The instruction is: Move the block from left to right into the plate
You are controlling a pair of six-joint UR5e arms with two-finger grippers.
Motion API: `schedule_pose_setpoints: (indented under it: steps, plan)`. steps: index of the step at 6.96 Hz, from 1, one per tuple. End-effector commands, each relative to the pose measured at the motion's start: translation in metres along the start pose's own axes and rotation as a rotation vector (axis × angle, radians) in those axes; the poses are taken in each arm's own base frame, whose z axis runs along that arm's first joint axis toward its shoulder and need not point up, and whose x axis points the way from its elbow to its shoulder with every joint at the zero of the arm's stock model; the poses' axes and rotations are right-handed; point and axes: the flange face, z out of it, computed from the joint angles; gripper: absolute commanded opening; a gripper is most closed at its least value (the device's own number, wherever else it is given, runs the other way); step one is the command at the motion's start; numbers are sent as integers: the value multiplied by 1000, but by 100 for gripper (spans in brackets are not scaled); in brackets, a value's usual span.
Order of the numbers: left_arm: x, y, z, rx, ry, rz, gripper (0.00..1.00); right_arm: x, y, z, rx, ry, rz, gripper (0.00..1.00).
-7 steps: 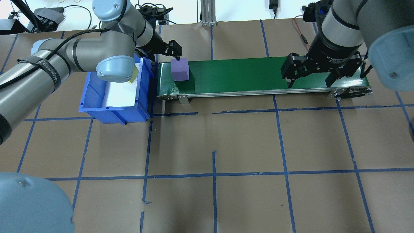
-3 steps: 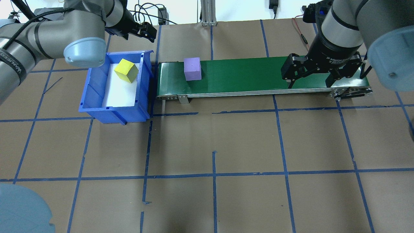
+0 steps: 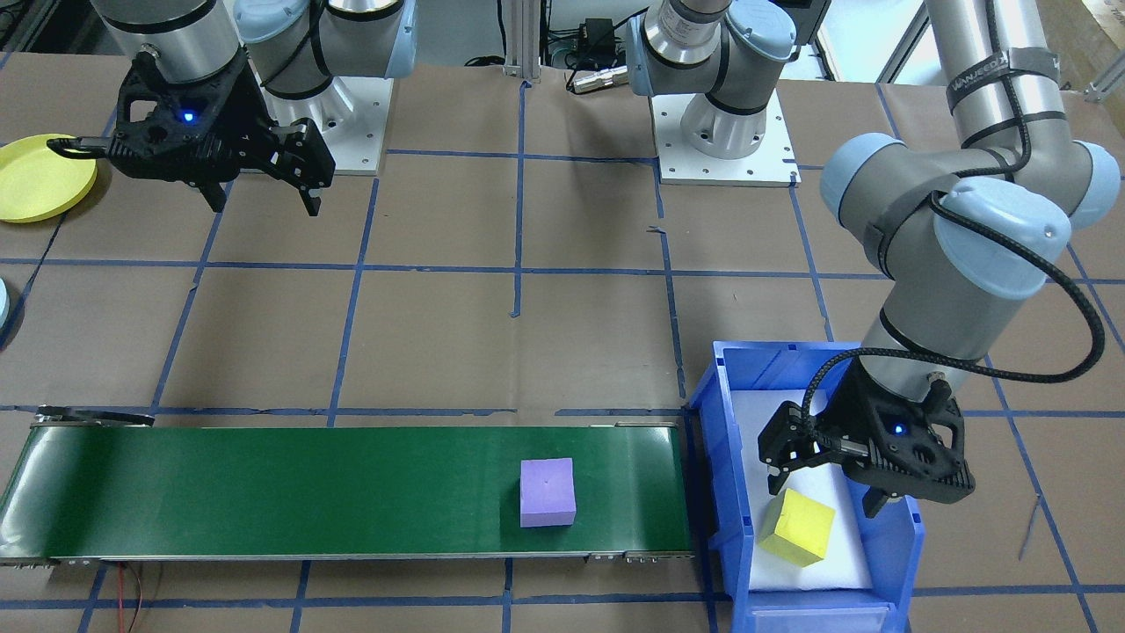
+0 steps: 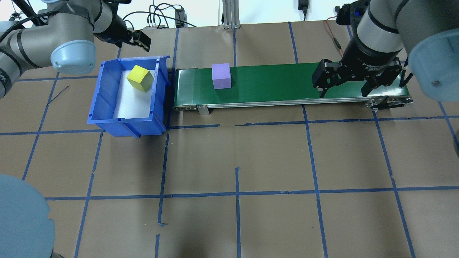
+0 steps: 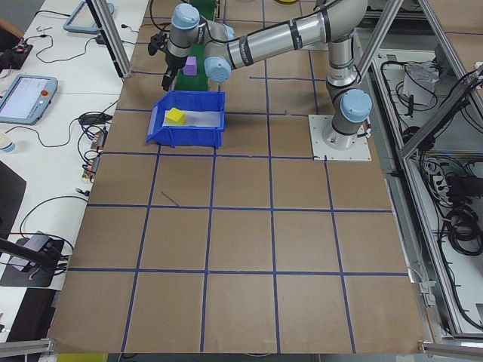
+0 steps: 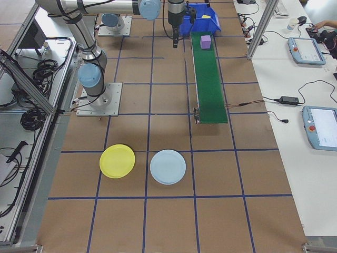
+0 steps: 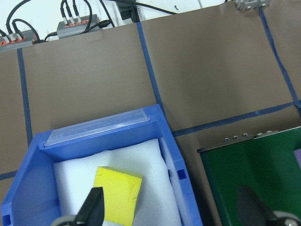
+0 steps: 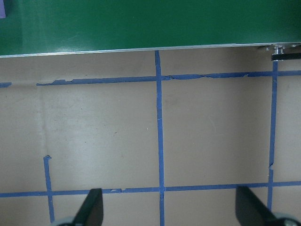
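My left gripper (image 3: 824, 485) hangs open and empty over the blue bin (image 3: 729, 492) holding the yellow cube (image 3: 798, 527); my right gripper (image 3: 262, 195) is open and empty too. The purple block (image 4: 221, 76) sits on the green conveyor (image 4: 287, 84). Only the front, right-side and left-side views show the yellow plate (image 6: 117, 161).

Bright, even overhead light — soft shadows, mild paper sheen, sharp focus — wrist-view fingertips blurred.

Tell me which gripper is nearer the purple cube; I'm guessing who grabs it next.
Left. The left gripper hangs over the blue bin beside the cube's end of the belt; the right gripper waits open at the belt's far end.
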Motion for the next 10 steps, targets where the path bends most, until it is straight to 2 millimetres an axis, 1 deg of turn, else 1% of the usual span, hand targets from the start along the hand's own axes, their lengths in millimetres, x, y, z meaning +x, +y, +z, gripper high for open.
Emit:
schedule_pose_setpoints:
  steps: [1,2,3,4,5,10]
  plan:
    - [-17,11,35,-50,9,185,100,0,0,0,0,0,-1,100]
    - [-19,16,61,-85,29,200,100,0,0,0,0,0,-1,100]
    - [-19,23,81,-115,45,198,100,0,0,0,0,0,-1,100]
    - [-20,26,95,-134,54,197,100,-1,0,0,0,-2,-1,100]
    - [-20,28,102,-143,59,195,100,0,0,0,0,0,-1,100]
    - [-24,31,103,-148,62,210,100,0,0,0,0,0,-1,100]
